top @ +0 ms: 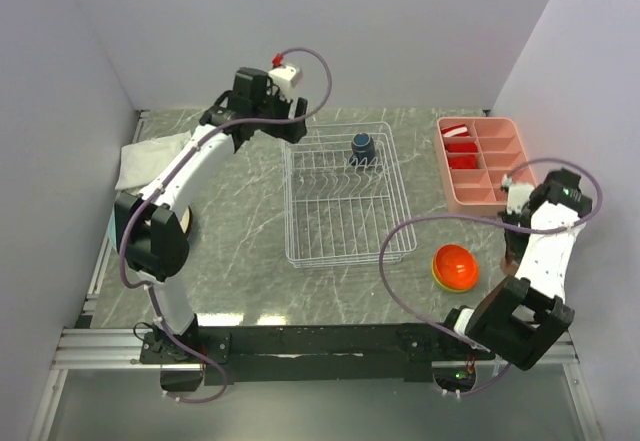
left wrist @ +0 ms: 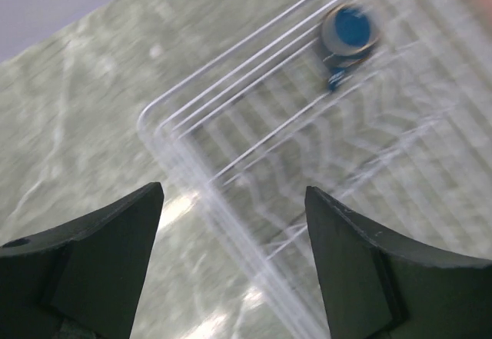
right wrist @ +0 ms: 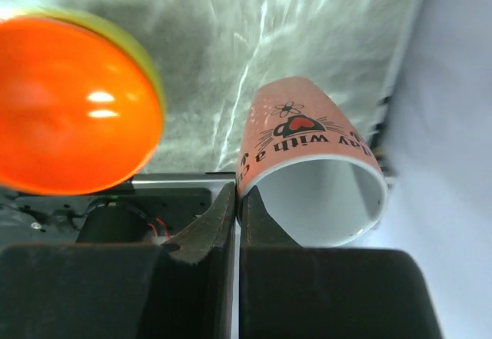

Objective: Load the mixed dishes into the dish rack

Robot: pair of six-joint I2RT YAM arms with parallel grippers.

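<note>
Right gripper (right wrist: 237,197) appears clenched on pink mug (right wrist: 307,139) wall; left gripper (left wrist: 232,193) released. Recommend: carry mug towards nine o'clock, lower into rack (top: 340,251) beside blue mug (top: 362,145), clearing prongs.

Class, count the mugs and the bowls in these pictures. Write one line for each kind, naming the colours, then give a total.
Mugs: 2, a dark blue mug and a pink mug
Bowls: 2, an orange bowl and a yellow-green bowl under it
Total: 4
</note>
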